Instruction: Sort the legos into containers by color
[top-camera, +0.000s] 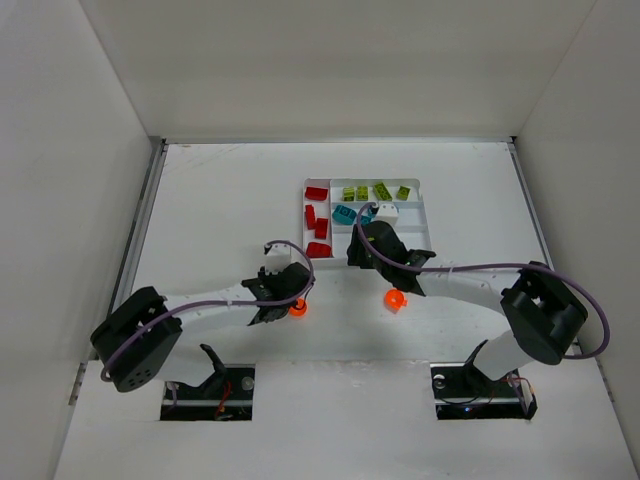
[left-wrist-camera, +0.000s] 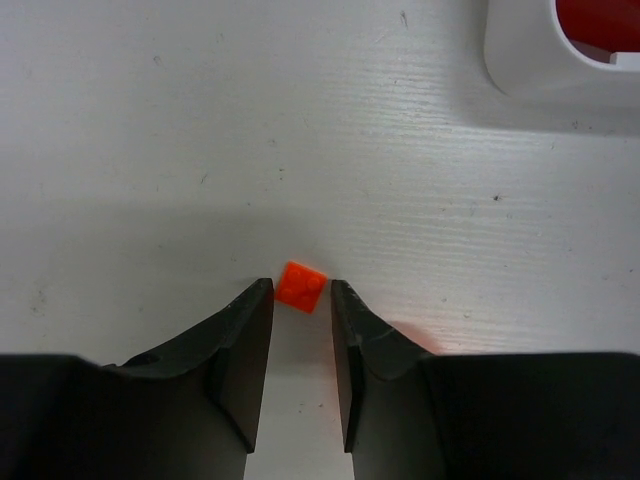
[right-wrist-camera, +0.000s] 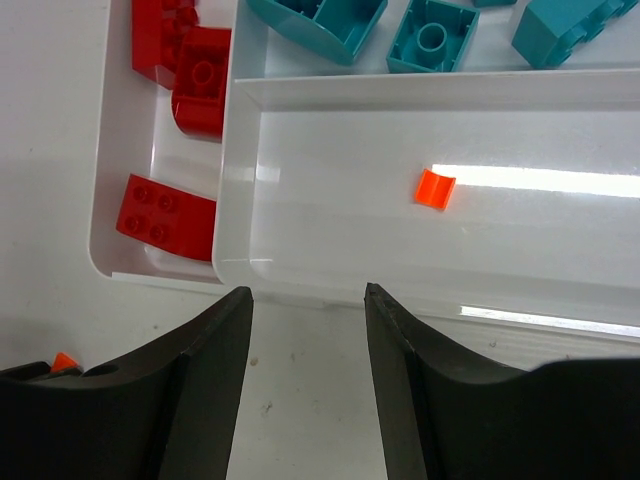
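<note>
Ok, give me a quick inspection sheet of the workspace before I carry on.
Surface: white table, three legos loose: orange brick, round orange piece beside each arm.
Job's things: white tray; red bricks in side slot, yellow-green bricks far slot, teal bricks middle slot, small orange piece near slot.
Clutter: nothing seen.
Grippers: left gripper open, orange brick between its tips; right gripper open at the tray's near edge.
Cables: purple cable along each arm.
Surroundings: white walls on three sides.
</note>
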